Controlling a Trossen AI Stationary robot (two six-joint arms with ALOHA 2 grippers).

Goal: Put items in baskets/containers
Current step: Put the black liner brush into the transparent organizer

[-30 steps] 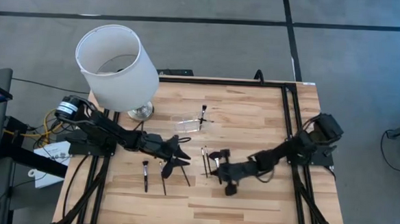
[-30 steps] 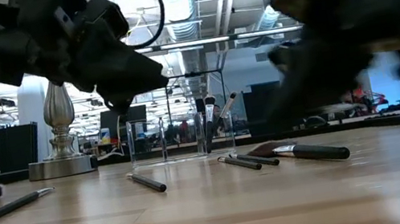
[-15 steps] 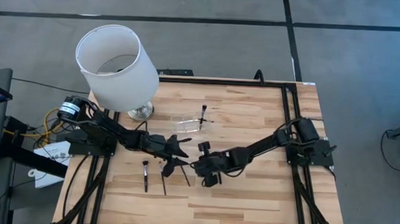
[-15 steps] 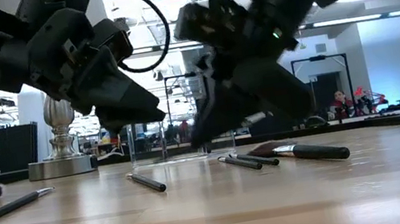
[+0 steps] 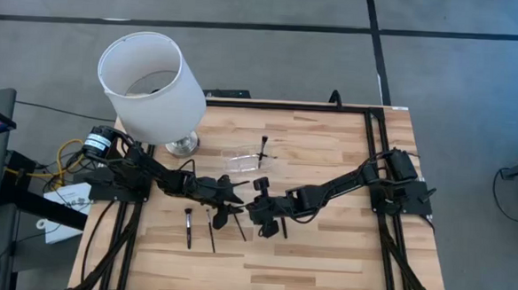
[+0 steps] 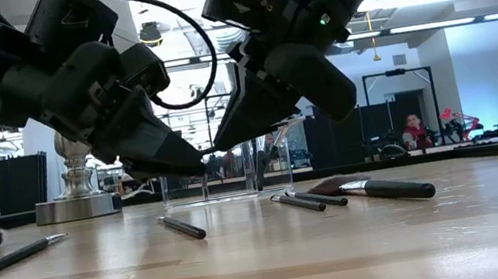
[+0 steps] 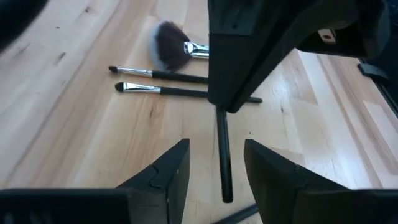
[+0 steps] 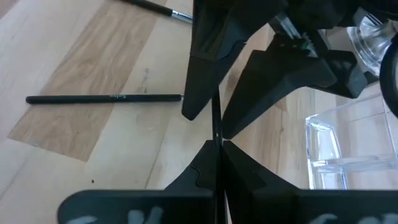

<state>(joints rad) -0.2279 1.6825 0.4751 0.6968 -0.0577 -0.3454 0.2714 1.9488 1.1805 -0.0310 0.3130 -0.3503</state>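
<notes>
Black brush (image 7: pixel 224 152) is pinched by the clenched right hand (image 5: pixel 260 207) over the tabletop (image 5: pixel 324 255), between the left hand's (image 5: pixel 230 197) released fingers (image 7: pixel 171 171).

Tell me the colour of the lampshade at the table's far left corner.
White; the lampshade shows best in the high view, above its silver base.

A white lampshade (image 5: pixel 151 86) on a silver base (image 5: pixel 183 144) stands at the upper left of the wooden desk (image 5: pixel 324 255); grey floor (image 5: pixel 458 67) surrounds it.
</notes>
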